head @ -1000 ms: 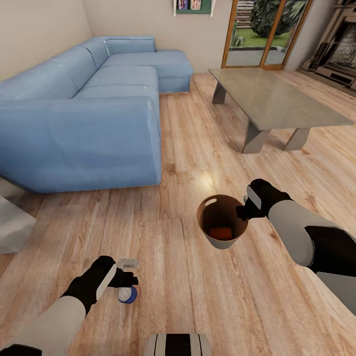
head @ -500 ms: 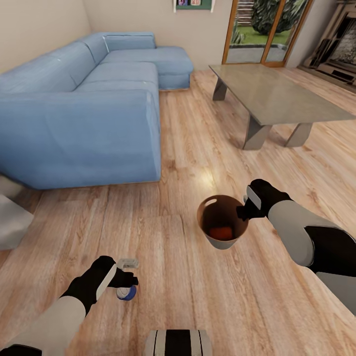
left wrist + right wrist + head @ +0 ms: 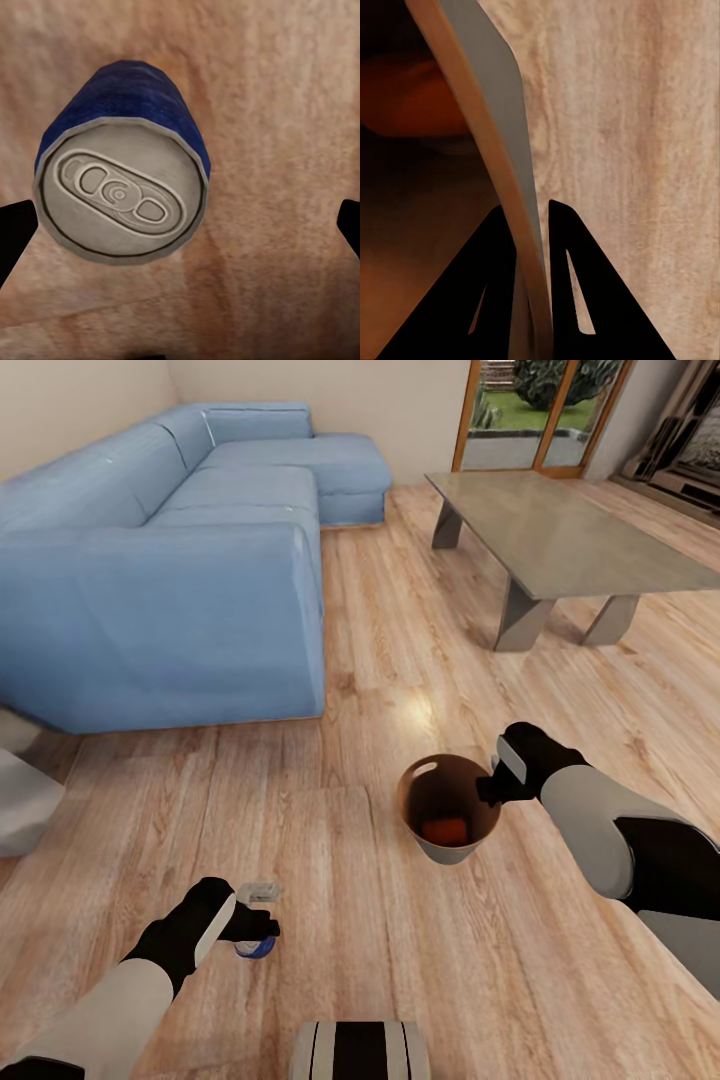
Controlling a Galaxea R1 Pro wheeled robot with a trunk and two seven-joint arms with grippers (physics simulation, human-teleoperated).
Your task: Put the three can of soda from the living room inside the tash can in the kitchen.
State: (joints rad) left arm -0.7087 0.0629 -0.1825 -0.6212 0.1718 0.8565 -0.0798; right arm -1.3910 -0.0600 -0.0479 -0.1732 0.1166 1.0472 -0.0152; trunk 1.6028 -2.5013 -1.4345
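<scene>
The right hand point(image 3: 487, 787) pinches the rim of the tash can point(image 3: 447, 815), one finger inside and one outside, holding it above the wooden floor point(image 3: 400, 660); an orange can point(image 3: 445, 830) lies at its bottom. The left hand point(image 3: 262, 920) is spread wide over a blue can point(image 3: 124, 169) standing on the floor

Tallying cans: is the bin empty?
No. An orange can lies at the bottom of the bin held by the right gripper.
</scene>
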